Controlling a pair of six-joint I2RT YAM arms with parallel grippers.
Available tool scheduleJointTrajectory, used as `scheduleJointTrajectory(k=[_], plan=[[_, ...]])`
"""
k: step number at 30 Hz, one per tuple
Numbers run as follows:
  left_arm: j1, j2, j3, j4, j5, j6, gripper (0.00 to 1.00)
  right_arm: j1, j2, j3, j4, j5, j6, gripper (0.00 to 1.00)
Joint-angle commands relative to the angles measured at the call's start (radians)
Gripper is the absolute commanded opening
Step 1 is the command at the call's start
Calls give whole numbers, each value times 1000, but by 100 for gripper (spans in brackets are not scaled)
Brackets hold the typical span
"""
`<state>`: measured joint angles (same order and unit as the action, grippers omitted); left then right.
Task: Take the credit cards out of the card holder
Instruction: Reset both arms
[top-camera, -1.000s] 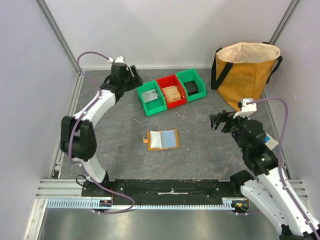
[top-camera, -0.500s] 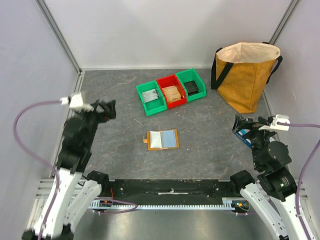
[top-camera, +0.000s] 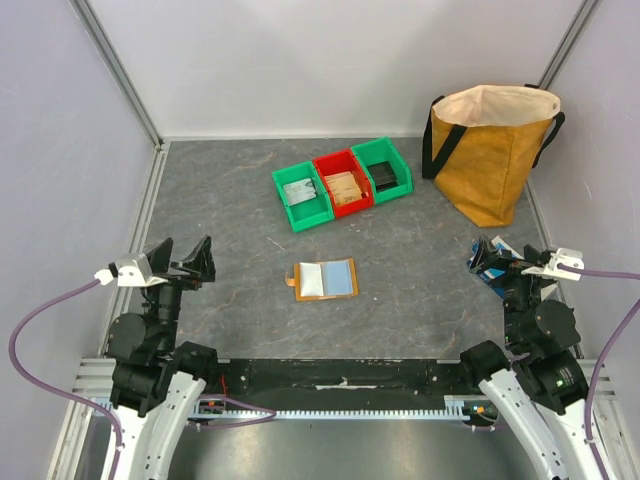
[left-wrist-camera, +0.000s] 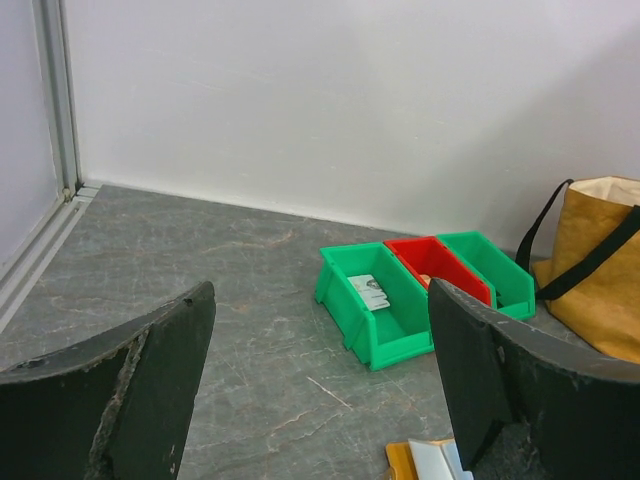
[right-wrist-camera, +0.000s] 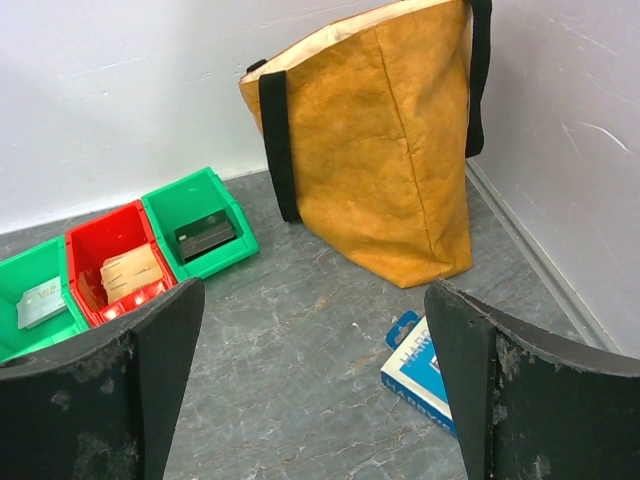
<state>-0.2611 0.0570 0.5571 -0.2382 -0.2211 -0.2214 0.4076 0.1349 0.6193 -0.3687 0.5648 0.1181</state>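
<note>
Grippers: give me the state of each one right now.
Left gripper: jaws open, holding nothing.
Right gripper: jaws open, holding nothing.

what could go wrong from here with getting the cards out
1. The credit cards lie flat in the open card holder, which nothing pins down; a pinch may slip or drag the whole holder.
2. The open right claw sits high up, well clear of the blue-and-white box; swinging low toward the holder might knock it.
</note>
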Motion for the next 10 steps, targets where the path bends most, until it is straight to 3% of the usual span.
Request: scheduleJointTrajectory(k=[1, 10], plan=[[3, 7, 0, 8, 0, 28, 92, -1, 3, -9, 42, 20, -20, 98], [3, 1, -2, 13, 8, 25, 93, -1, 22, -12, 44, 15, -21, 98]])
